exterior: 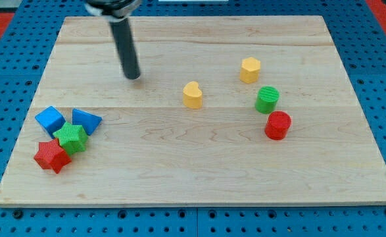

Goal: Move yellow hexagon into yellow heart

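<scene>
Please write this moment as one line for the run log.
tip: upper left, touching no block | yellow hexagon: apart, upper right of yellow heart | task: not done

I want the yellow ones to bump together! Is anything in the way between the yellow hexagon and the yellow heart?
No. The board between the yellow hexagon and the yellow heart is bare wood. The green cylinder and red cylinder sit below the hexagon, off that line. My tip is left of the heart, so it need not circle round the heart.

No readable text or labels anywhere.
</scene>
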### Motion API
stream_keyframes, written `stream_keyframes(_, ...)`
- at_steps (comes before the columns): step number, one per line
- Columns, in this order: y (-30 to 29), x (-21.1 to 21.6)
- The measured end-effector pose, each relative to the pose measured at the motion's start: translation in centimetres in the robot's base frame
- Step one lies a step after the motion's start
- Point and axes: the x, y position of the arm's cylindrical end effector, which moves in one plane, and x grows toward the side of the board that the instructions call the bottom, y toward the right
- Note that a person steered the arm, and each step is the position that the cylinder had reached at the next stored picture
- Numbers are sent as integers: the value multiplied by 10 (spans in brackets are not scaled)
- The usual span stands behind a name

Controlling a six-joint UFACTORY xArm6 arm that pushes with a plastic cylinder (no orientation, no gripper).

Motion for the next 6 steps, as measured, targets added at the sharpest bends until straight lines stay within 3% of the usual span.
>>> stream_keyframes(1, 54, -1)
stream_keyframes(2, 133, -32)
stream_keyframes(4, 254, -35)
stream_keyframes(5, 255, -13)
stream_keyframes(6, 175, -5)
